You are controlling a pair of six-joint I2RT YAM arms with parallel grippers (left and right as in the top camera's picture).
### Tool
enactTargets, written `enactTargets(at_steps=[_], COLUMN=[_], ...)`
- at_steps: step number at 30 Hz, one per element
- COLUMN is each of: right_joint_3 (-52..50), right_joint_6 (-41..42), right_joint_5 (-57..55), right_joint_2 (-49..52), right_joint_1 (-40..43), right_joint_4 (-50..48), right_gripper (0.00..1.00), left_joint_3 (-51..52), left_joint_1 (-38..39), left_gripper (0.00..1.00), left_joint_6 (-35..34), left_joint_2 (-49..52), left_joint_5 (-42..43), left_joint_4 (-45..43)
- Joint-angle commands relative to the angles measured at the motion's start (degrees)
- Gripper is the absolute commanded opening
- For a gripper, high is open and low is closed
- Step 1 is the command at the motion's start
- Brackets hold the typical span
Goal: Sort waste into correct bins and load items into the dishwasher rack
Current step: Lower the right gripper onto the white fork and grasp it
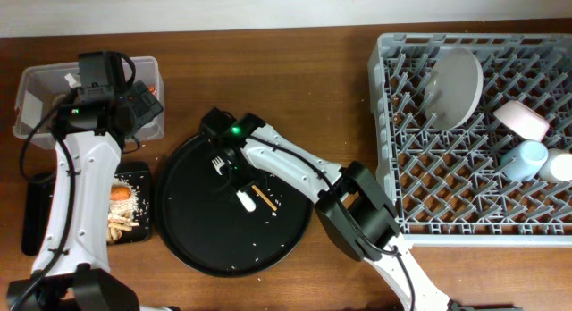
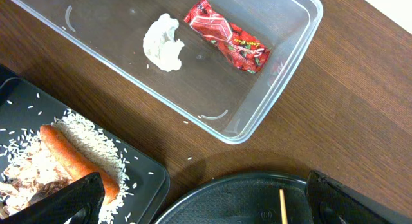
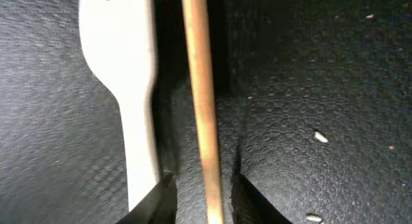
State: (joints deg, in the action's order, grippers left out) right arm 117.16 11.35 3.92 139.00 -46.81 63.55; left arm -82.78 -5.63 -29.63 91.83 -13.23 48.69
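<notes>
both spread: left tool (image 2: pixel 207 203); right tool (image 3: pixel 205 197) astride chopstick (image 3: pixel 198 89), gap clear only at wrist

We see a red shiny snack wrapper (image 2: pixel 226 42) with pale print, a crumpled white tissue (image 2: pixel 163 42), and a clear plastic rectangular tub (image 2: pixel 283 76). We note white rice (image 2: pixel 90 130) and an orange carrot (image 2: pixel 77 161) against the flat black rectangular tray (image 2: pixel 145 176). The white plastic fork (image 3: pixel 129 76) and tan wooden chopstick (image 3: pixel 203 102) stand out on the finely pebbled round black tray (image 3: pixel 309 69). The square plastic dishwasher rack (image 1: pixel 393 168) is grey and latticed.

Bright, even light from above; soft shadows; right wrist close-up blurry, perhaps defocused.
</notes>
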Motion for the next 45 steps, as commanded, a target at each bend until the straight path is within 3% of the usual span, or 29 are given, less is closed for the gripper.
enactTargets(at_steps=[1, 3, 5, 9, 13, 19, 25, 30, 37, 39, 40, 41, 42, 45], right_joint_3=[0.35, 0.35, 0.35, 0.46, 4.28, 18.67, 22.40, 19.71, 1.95, 0.85, 0.85, 0.92, 1.16, 4.96], right_joint_6=[-0.39, -0.42, -0.39, 0.11, 1.14, -0.13, -0.26, -4.55, -6.69, -6.69, -6.69, -6.67, -6.45, -1.86], right_joint_5=[-0.11, -0.81, -2.38, -3.08, -3.04, -6.47, -10.43, -5.62, -6.12, -6.14, -6.12, -6.12, -6.10, -5.95], right_joint_2=[1.42, 1.42, 1.42, 1.42, 0.61, -5.25, -12.96, -11.98, -11.98, -11.98, -11.98, -12.00, -12.13, -15.28], right_joint_1=[-0.42, -0.37, -0.37, -0.04, 2.40, 9.86, 31.80, 42.45, 43.95, 43.93, 43.93, 43.95, 43.87, 42.75], right_joint_4=[-0.33, -0.35, -0.37, -0.55, 3.63, 20.17, 28.20, 26.08, 12.37, 12.07, 12.22, 12.79, 14.40, 18.23], right_gripper=[0.31, 0.31, 0.13, 0.04, 0.04, 0.04, 0.04, 0.04, 0.04, 0.05, 0.16, 0.85, 0.99, 0.99], left_joint_3=[-0.15, -0.13, -0.13, -0.13, -0.13, -0.13, -0.13, -0.15, -0.13, -0.15, -0.13, -0.13, -0.13, -0.13], left_joint_1=[-0.15, -0.15, -0.15, -0.15, -0.15, -0.15, -0.15, -0.15, -0.15, -0.15, -0.15, -0.15, -0.15, -0.15], left_gripper=[0.99, 0.99, 0.99, 0.99, 0.99, 0.99, 0.99, 0.99, 0.99, 0.99, 0.99, 0.99, 0.99, 0.99], left_joint_6=[-0.35, -0.35, -0.35, -0.35, -0.35, -0.35, -0.35, -0.35, -0.35, -0.35, -0.35, -0.35, -0.35, -0.35], left_joint_2=[0.17, 0.17, 0.17, 0.17, 0.17, 0.17, 0.17, 0.17, 0.17, 0.17, 0.17, 0.17, 0.17, 0.17], left_joint_5=[0.39, 0.39, 0.39, 0.39, 0.39, 0.39, 0.39, 0.39, 0.39, 0.39, 0.39, 0.39, 0.39, 0.39], left_joint_4=[0.04, 0.04, 0.04, 0.04, 0.04, 0.04, 0.04, 0.04, 0.04, 0.04, 0.04, 0.04, 0.04, 0.04])
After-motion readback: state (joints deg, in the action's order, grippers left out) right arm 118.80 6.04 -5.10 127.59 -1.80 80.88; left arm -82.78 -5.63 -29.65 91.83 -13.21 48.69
